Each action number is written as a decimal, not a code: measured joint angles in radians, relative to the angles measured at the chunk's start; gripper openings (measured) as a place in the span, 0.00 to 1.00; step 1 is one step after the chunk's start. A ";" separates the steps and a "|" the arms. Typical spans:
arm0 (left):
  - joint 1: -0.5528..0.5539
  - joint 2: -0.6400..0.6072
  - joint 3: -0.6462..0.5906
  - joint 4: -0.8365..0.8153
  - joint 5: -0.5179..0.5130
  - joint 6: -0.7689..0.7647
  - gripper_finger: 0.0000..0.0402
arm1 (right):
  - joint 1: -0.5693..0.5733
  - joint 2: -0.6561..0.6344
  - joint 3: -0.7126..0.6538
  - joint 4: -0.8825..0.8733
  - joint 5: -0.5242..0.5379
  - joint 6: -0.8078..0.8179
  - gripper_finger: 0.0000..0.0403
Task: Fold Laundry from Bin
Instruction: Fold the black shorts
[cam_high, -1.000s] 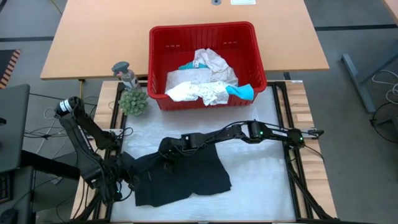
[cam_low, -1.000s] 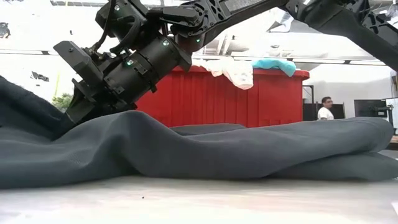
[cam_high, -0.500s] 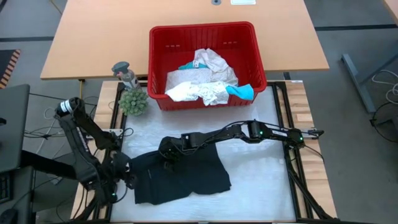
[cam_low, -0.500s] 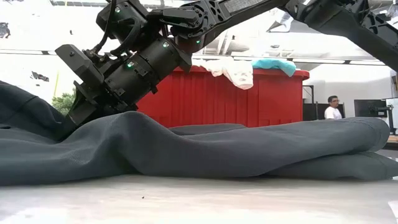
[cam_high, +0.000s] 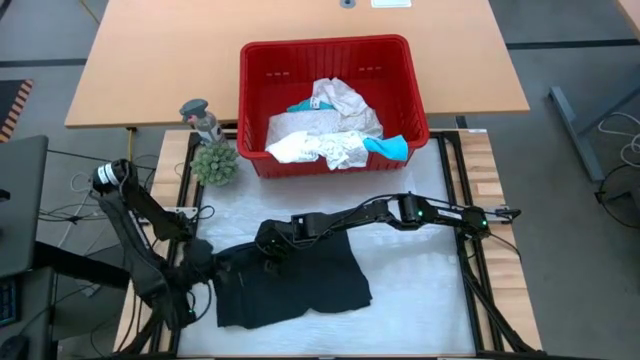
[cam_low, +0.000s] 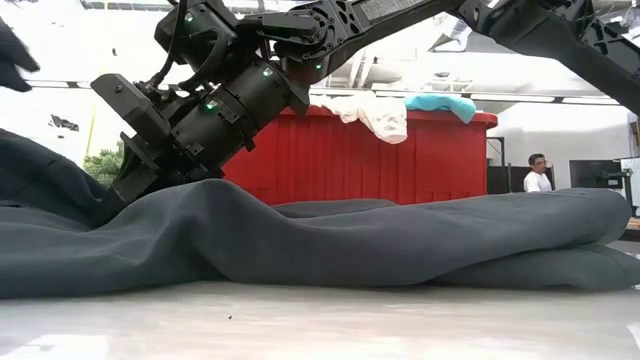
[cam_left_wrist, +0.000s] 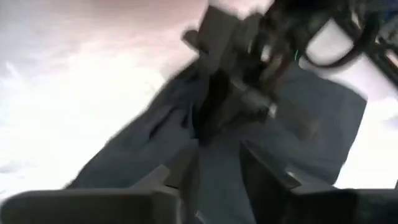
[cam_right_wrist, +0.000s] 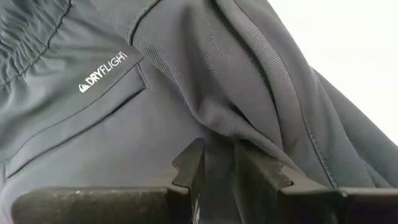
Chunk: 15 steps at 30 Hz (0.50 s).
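Red bin (cam_high: 405, 75) holds white (cam_high: 325, 135) and teal laundry (cam_high: 390, 147). Right gripper (cam_right_wrist: 217, 163) pinches a black garment (cam_high: 295, 285) fold; left gripper (cam_left_wrist: 217, 163) blurred, grip unclear.

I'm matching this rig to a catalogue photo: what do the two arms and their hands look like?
Both arms are black, built of slim jointed links. The right arm shows small green lights and thin cables. The left arm has a pale ring at one joint. The right hand has two dark, flat, stepped fingers.

White "DRYFLIGHT" logo print on black garment (cam_right_wrist: 155, 112), beside pocket seam. No other text legible.
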 joint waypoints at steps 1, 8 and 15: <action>0.008 0.009 -0.026 0.019 0.017 -0.002 0.20 | 0.000 0.000 0.000 -0.002 0.000 0.000 0.29; 0.014 0.035 -0.206 0.163 0.122 -0.062 0.01 | -0.001 -0.001 0.000 -0.017 0.000 0.000 0.29; 0.015 0.035 -0.364 0.344 0.228 -0.072 0.01 | -0.002 -0.008 0.001 -0.032 -0.020 0.000 0.29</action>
